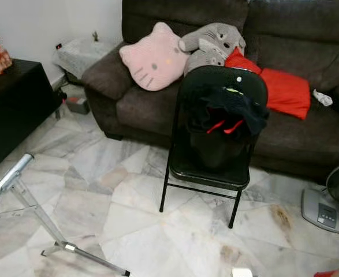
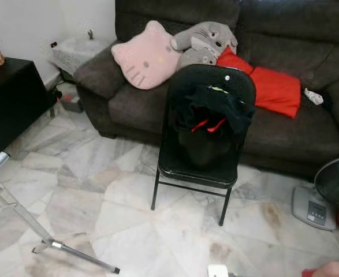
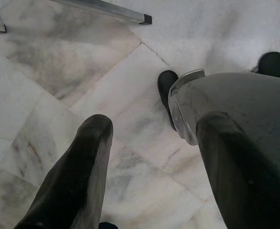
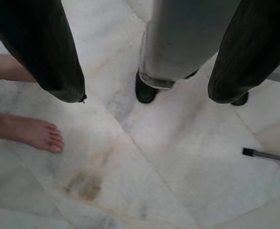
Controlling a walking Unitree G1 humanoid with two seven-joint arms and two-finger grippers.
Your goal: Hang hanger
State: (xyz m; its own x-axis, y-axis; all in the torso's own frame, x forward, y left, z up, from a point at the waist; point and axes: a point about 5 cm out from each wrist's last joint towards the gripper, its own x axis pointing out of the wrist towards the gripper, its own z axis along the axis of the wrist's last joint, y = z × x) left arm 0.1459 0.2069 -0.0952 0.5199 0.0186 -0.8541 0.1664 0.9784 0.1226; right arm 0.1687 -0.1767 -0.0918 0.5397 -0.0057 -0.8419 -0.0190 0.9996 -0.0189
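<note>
Dark brown sofa [image 1: 308,133] against the wall, across a pale marble floor [image 1: 129,213]. On its seat: pink cat pillow [image 1: 156,56], grey plush toy [image 1: 211,43], red cloth [image 1: 282,89]. Just before the sofa, black folding chair [image 1: 212,144] with dark clothes [image 1: 230,109] heaped on seat and back, red trim showing; hanger itself not to be made out among them. Black table [image 1: 10,109] far left, metal rack legs [image 1: 36,213] near it, fan base [image 1: 324,210] at right. Left gripper [image 3: 149,167] hanging over the floor, jaws wide, holding nothing. Right gripper [image 4: 147,90] likewise low, jaws wide and empty, a person's bare foot [image 4: 32,133] close by.
</note>
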